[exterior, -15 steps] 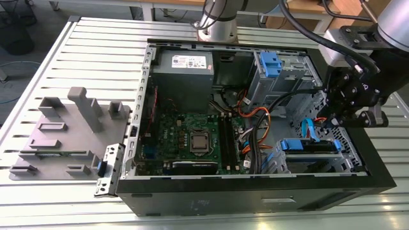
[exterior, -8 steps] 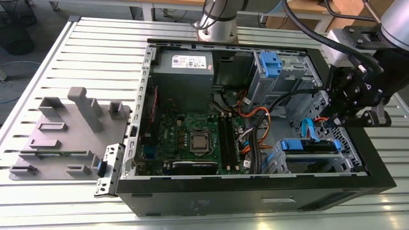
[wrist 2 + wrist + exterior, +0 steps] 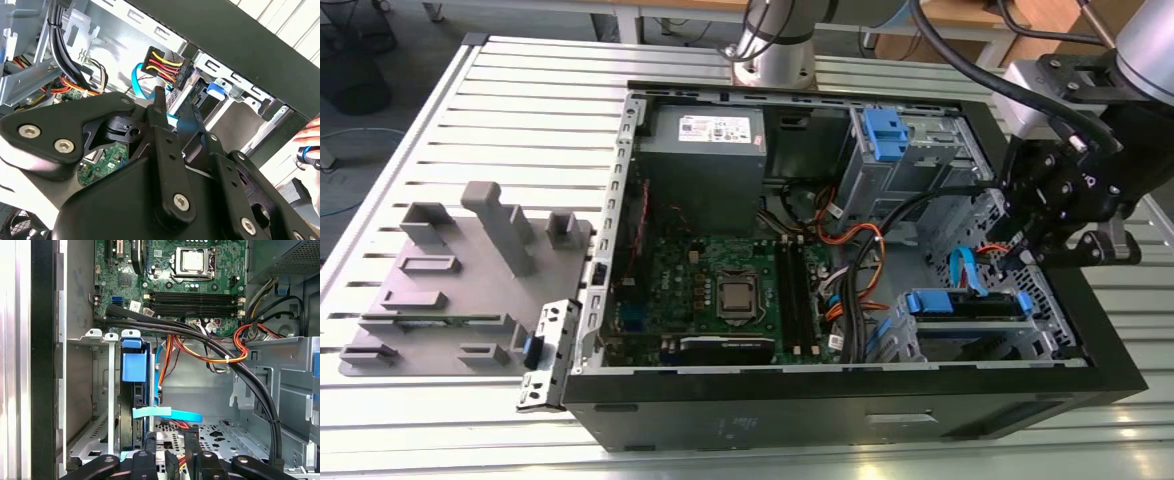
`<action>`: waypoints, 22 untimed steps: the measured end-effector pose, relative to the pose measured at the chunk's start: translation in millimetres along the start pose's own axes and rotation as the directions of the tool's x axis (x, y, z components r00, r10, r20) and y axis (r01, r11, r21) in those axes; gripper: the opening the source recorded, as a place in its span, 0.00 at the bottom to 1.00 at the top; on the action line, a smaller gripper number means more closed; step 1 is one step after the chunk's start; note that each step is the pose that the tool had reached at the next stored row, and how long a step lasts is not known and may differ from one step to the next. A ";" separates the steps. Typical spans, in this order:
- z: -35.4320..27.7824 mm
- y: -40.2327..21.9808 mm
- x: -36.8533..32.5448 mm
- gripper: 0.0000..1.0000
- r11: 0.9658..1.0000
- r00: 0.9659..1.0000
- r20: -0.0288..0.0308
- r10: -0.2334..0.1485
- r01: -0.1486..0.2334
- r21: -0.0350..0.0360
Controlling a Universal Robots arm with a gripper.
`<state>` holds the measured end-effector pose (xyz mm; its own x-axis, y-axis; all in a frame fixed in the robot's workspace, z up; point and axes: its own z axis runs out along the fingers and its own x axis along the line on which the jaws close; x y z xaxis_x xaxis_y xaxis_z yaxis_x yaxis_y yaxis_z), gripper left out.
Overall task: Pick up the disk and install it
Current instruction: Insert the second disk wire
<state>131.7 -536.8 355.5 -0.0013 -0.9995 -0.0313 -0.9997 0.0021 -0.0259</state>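
At the exterior view's left, on the slatted bench (image 3: 520,110): a grey fixture (image 3: 454,270). Centre: an open computer case (image 3: 854,400), motherboard (image 3: 720,290) exposed. Further right, seated in the drive bay at the case's near right corner: the disk (image 3: 947,303), blue rail showing. Near it, by the case's right wall: the end effector (image 3: 1065,250), fingers apart, clamped on nothing.

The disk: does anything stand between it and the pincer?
Yes. A light-blue flat cable crosses between the pincer and the disk standing in its bay; a connector with red, yellow and black wires sits there too.
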 end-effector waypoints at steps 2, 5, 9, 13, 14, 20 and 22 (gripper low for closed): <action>0.1 -0.2 0.0 0.36 1.000 1.000 0.000 0.000 0.000 0.000; 0.8 -3.1 0.1 0.36 1.000 1.000 0.000 0.000 0.000 0.000; 2.3 -7.4 0.0 0.36 1.000 1.000 0.000 -0.001 0.001 0.000; 4.0 -10.2 0.0 0.36 1.000 1.000 0.000 -0.001 0.001 0.000; 4.4 -10.8 -0.1 0.36 1.000 1.000 0.000 -0.001 0.001 0.000; 6.7 -16.0 -0.3 0.36 1.000 1.000 -0.002 -0.001 0.001 -0.003; 7.2 -18.0 -0.5 0.36 1.000 1.000 -0.003 -0.002 0.002 -0.005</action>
<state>149.9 -536.2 348.8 0.0002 -0.9996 -0.0280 -0.9998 0.0004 -0.0214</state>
